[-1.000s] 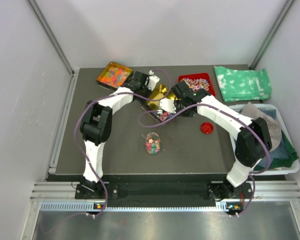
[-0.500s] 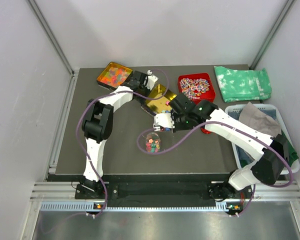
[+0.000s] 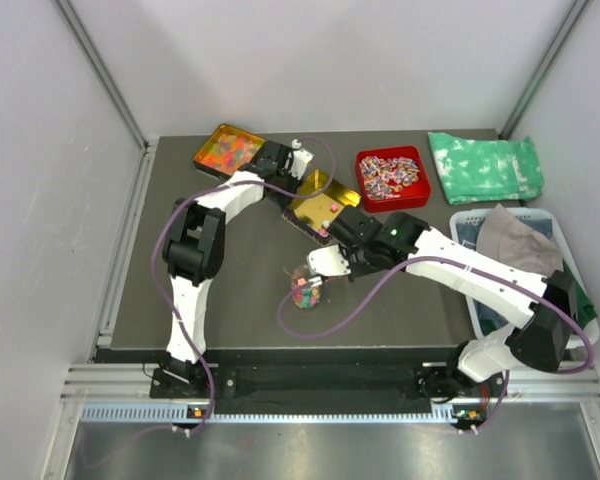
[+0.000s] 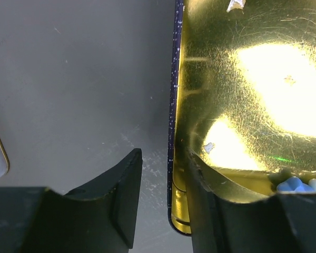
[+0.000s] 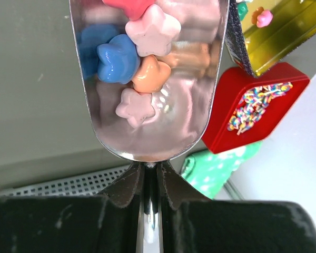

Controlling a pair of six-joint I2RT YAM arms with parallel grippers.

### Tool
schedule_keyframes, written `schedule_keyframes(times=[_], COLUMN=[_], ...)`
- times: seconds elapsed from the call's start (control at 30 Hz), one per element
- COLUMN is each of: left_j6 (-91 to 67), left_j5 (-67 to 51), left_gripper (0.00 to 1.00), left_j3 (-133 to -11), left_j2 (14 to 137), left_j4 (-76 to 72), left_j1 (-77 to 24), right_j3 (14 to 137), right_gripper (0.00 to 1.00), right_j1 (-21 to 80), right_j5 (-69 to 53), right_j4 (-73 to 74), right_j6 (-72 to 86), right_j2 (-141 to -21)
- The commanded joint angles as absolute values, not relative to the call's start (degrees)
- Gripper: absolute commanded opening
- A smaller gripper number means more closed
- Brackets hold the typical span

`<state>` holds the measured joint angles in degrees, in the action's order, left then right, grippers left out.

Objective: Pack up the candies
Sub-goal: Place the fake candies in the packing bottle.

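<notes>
Right pincer (image 5: 150, 179): we see it pressed onto the slim handle of a metal scoop (image 5: 163, 126), whose bowl stretches straight out ahead of the fingertips.
The candies (image 5: 142, 52): star-shaped pieces in pink, blue, orange and red lie in the scoop bowl, just ahead of the right pincer. A few more sit in the gold tray (image 4: 242, 105), ahead and off to that pincer's right.
Left pincer (image 4: 163, 168): it is spread astride the gold tray's rim, one finger inside the tray and the other on the tabletop (image 4: 68, 79) side. We see a gap between the outer finger and the rim, so we judge it is not clamping.
Clear container (image 3: 305, 290): from above it stands partly beneath the scoop's bowl, ahead of the right pincer, with colourful pieces inside.
Step in hand: we judge the load is about to be tipped into the container.
Risk, spill: we cannot make out how wide the mouth is. If we tilt before the tip is well over it, candies drop onto the tabletop and scatter.
Risk, knock: the scoop's lip could nudge the container, which looks light, and topple it.
Risk, handle: a quick wrist roll could let the thin handle twist between the fingers.
Risk, tray: with the left pincer loose on the rim, a bump may slide the tray.
</notes>
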<state>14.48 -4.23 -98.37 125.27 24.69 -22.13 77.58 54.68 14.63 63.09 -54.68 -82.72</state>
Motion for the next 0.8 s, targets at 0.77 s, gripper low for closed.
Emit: schedule_keyframes(times=[0.77], left_j6=[14.06], left_j5=[-6.5], left_gripper=[0.6], left_j3=[-95.45], left_j2=[116.9], left_j4=[24.08], left_j1=[-20.57], right_j3=[85.52], right_gripper=[0.0], right_j1=[63.1], right_j5=[30.32], right_j4=[64.69], right_j6=[-59.06], right_j2=[-88.68])
